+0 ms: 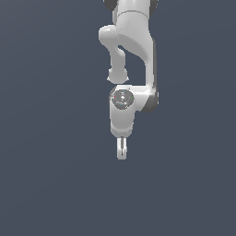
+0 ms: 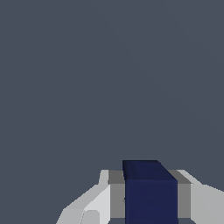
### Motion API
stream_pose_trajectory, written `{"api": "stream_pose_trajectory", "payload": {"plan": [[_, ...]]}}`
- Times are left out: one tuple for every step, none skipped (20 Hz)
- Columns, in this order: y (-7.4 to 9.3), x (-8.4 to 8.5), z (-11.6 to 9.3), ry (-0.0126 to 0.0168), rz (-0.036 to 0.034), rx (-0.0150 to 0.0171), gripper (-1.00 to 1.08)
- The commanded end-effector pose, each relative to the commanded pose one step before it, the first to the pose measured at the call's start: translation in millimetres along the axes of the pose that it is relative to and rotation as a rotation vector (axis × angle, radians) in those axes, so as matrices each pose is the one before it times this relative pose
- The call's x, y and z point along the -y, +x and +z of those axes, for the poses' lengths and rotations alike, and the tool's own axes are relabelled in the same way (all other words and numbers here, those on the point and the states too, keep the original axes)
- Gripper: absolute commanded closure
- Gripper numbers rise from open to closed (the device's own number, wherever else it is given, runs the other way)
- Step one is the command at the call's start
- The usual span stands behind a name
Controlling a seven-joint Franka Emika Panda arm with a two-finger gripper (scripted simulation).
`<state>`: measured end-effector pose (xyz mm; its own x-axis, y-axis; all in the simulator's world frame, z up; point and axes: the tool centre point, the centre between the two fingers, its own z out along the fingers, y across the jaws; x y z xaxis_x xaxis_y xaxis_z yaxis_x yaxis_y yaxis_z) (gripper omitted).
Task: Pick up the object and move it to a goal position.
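The end effector (image 1: 121, 155) hung near six o'clock below the white arm (image 1: 133, 41), its grey pads (image 2: 116, 197) pressed against both sides of the block (image 2: 151, 194), holding it. Carrying it well probably meant keeping that squeeze steady and moving smoothly. The block looked dark navy, plain, roughly cube-shaped.

Flat, even simulator lighting; dim slate-grey background. Soft shading on white arm (image 1: 133, 41). No cast shadows, glare; edges slightly pixelated.
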<state>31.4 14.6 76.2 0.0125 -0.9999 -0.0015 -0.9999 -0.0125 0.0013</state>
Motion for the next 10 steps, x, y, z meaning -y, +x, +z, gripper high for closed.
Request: {"api": "stream_pose_trajectory", "payload": {"plan": [[-14.51, -6.08, -21.74, 0.00107, -0.00061, 0.00084, 1.08], [-6.43, -2.80, -9.77, 0.00000, 0.00000, 0.00000, 1.08], [-6.37, -2.85, -10.00, -0.00026, 0.00038, 0.00051, 1.08], [-6.76, -2.92, -10.32, 0.00000, 0.00000, 0.00000, 1.08], [-6.75, -2.91, -10.34, 0.00000, 0.00000, 0.00000, 1.08], [-6.73, -2.89, -10.35, 0.00000, 0.00000, 0.00000, 1.08], [-6.70, -2.86, -10.35, 0.00000, 0.00000, 0.00000, 1.08], [-6.37, -2.78, -10.21, -0.00018, 0.00058, -0.00034, 1.08], [-6.65, -2.82, -10.34, 0.00000, 0.00000, 0.00000, 1.08], [-6.55, -2.78, -10.34, 0.00007, 0.00031, -0.00061, 1.08]]}}
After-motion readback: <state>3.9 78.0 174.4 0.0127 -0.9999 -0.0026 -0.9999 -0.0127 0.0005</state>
